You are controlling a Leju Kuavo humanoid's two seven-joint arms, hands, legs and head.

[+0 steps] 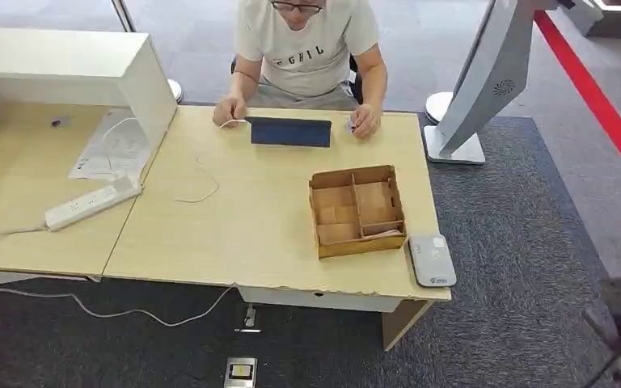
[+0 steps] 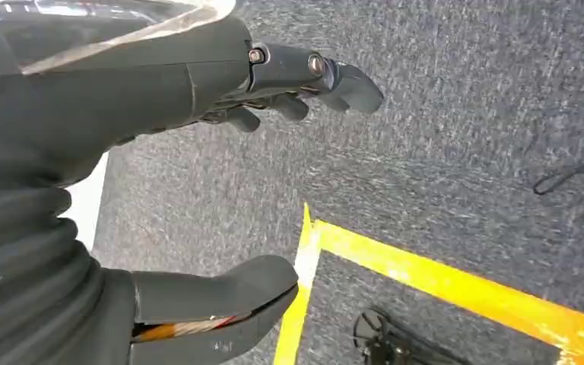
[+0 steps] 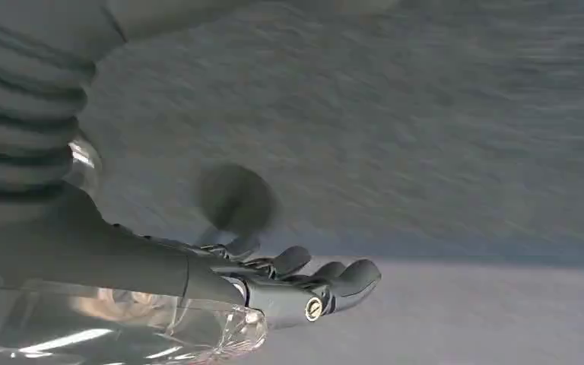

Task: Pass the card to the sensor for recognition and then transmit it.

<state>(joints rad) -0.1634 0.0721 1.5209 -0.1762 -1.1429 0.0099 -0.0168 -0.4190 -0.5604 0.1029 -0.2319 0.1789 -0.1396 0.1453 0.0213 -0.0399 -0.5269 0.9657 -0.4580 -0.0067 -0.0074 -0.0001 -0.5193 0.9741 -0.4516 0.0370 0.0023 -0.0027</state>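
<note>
Left hand down beside the body, right hand raised out to the right and swinging fast, both over carpet, well away from the tabletop [image 1: 234,234]. Left hand [image 2: 198,182] empty, thumb and fingers apart. Right hand [image 3: 274,285] empty too, fingers loosely extended; motion blur in that view.

Nearest on the tabletop: sensor [image 1: 431,259], flat grey rounded slab right at the front right corner, partly over the edge by the look of it. Risk: a careless tap shoves it off. Just beside it, box [image 1: 357,211], thin brown wood or card, open top, divided into compartments. Card [image 1: 384,234] looks to be the pale thin thing lying flat in the front right compartment; too small to be sure.

Risks: flat card against the floor of a narrow compartment, hard to pinch, fingers likely to catch the dividers and drag the light box. Smooth tabletop, so box slides easily.

Further back: dark tablet [image 1: 290,132], white cable [image 1: 198,182], power strip [image 1: 93,203] on the left. Person [image 1: 307,48] seated at the far edge, hands on the tabletop; handover needs a long reach across.
</note>
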